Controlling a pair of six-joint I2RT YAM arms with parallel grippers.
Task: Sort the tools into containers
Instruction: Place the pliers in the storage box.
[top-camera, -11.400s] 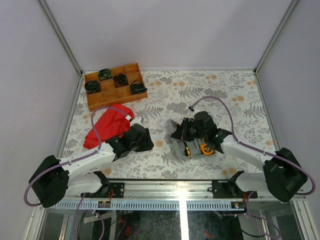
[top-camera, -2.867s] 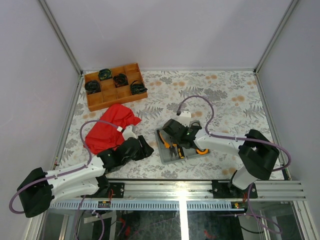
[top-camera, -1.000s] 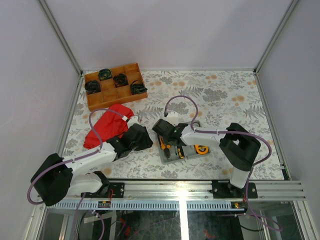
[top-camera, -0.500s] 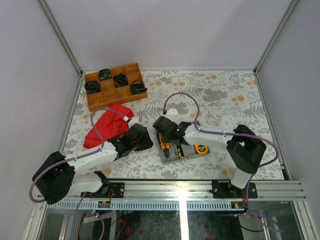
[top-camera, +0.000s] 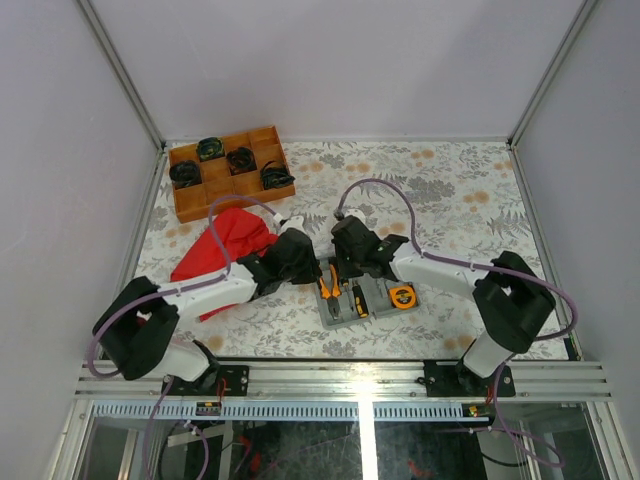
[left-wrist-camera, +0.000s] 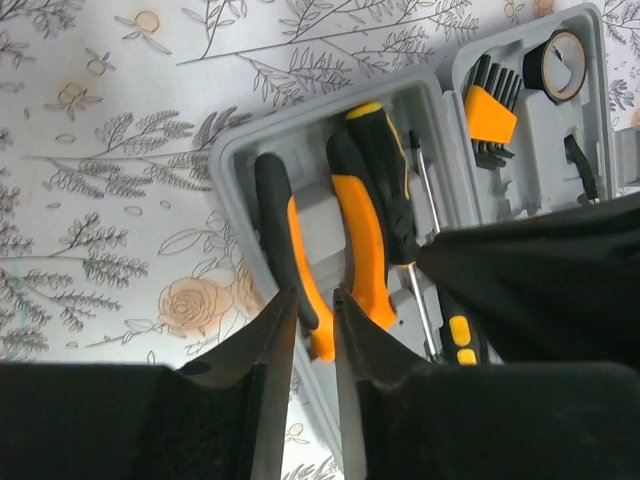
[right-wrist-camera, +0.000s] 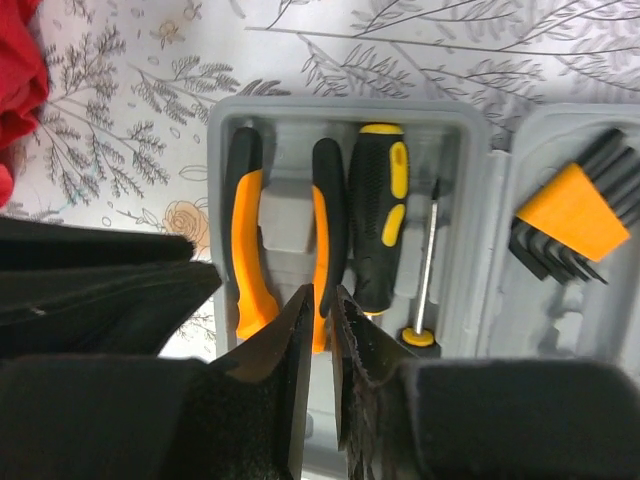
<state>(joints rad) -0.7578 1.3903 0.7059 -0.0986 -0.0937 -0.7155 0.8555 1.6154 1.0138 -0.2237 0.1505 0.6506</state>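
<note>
Looking down from above, we are seeing both arms leaning in over the open grey tool case (top-camera: 378, 302), which is lying on the flowered desk (top-camera: 450, 190) near its front edge. The orange-and-black pliers (right-wrist-camera: 246, 240) are sitting in the recess at the case's left end. A black-and-yellow screwdriver (right-wrist-camera: 378, 230) is lying just beside them, and a thin-shafted screwdriver (right-wrist-camera: 429, 250) comes next along. The left pincer (left-wrist-camera: 310, 305) is hanging over one pliers handle with its jaws narrow and the handle's end showing in the slit; we cannot tell whether the pads are touching it. The right pincer (right-wrist-camera: 321, 300) is poised over the other handle, its jaws even narrower and gripping nothing we can make out. The orange tape measure (top-camera: 402, 296) is resting at the case's right end, and an orange holder of hex keys (left-wrist-camera: 490, 115) is sitting in the other half. A red cloth (top-camera: 225, 240) is lying partly under the left arm, and a wooden tray (top-camera: 228, 203) holding black coils (top-camera: 241, 158) is standing at the far left.
</note>
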